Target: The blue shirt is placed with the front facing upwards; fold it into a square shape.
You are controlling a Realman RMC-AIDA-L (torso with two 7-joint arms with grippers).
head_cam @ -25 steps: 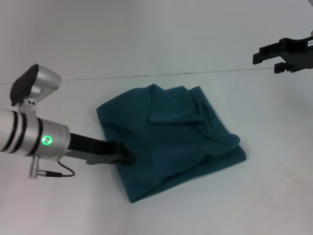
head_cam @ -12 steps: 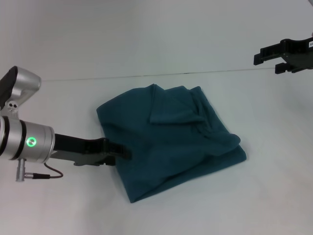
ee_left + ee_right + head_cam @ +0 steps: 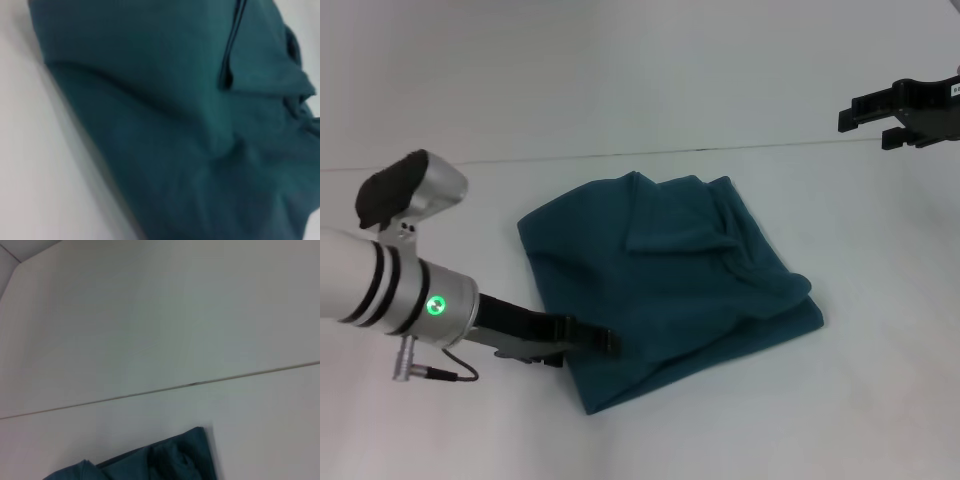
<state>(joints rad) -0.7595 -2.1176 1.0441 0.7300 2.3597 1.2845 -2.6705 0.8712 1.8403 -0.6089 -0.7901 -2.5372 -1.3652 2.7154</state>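
Teal blue shirt [image 3: 670, 280] folded, left gripper [image 3: 605, 341] low at its edge (right gripper [image 3: 868, 115] raised).

Blue shirt [image 3: 670, 280]: plain dark teal-blue all over, no print showing, folds shaded darker. Table [image 3: 620, 90]: off-white, one thin dark seam line behind the shirt. Left gripper [image 3: 600, 340]: black, at the shirt's near left edge; arm silver, black bands, green light. Right gripper [image 3: 865, 115]: black, white label.
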